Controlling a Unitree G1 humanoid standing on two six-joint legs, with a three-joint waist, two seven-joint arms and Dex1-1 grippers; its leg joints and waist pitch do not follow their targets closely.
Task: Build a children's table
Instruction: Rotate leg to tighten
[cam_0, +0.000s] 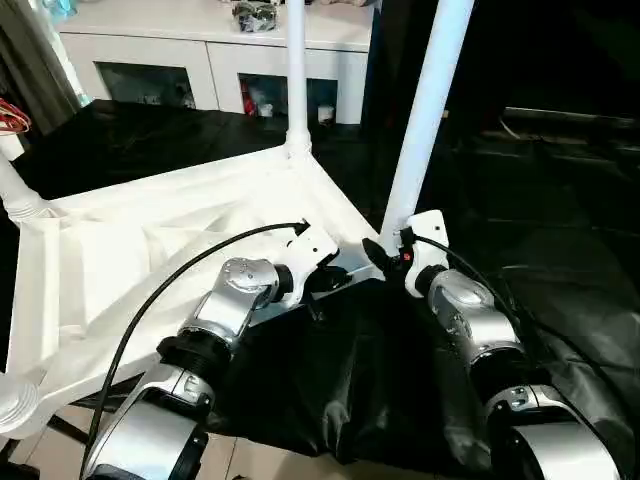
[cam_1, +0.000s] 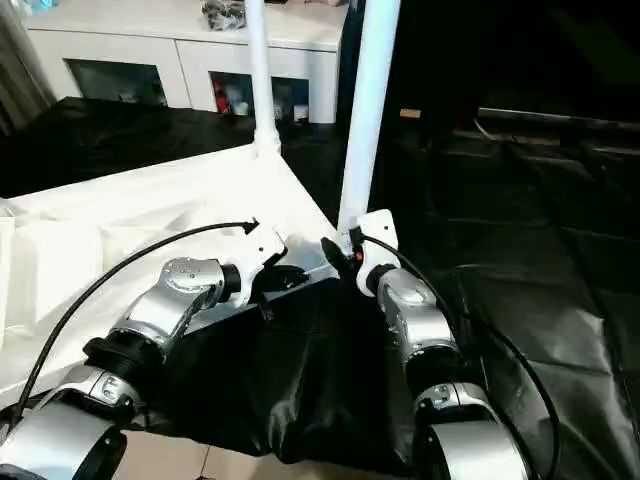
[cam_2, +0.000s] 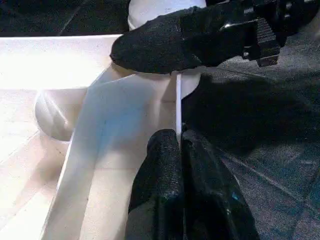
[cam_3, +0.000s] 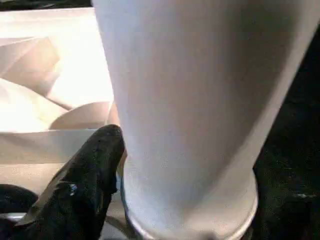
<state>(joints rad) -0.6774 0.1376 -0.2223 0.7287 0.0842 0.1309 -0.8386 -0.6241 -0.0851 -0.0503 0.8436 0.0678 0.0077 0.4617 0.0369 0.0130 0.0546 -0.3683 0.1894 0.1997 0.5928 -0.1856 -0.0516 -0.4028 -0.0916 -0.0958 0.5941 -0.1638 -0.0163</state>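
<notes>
The tabletop (cam_0: 150, 250) is seen lying underside up across the left and centre of the head views, its ribs facing the camera, on a black sheet (cam_0: 380, 400). One leg (cam_0: 296, 70) is stood upright in the far corner socket at upper centre, and a further leg stub is seen at the left edge. The leg (cam_0: 425, 110) being fitted rises steeply from the near right corner, its long axis nearly vertical and leaning slightly towards the upper right. The right gripper (cam_0: 385, 252) is set around this leg's base, one finger (cam_3: 85, 170) lying against its side just above the socket; the jaws are held wide about the tube. The left gripper (cam_0: 325, 280) is pinched shut on the thin tabletop rim (cam_2: 178, 105) just beside that socket. The seating push is judged to run straight down the leg's axis, and the right arm is the nearer.
</notes>
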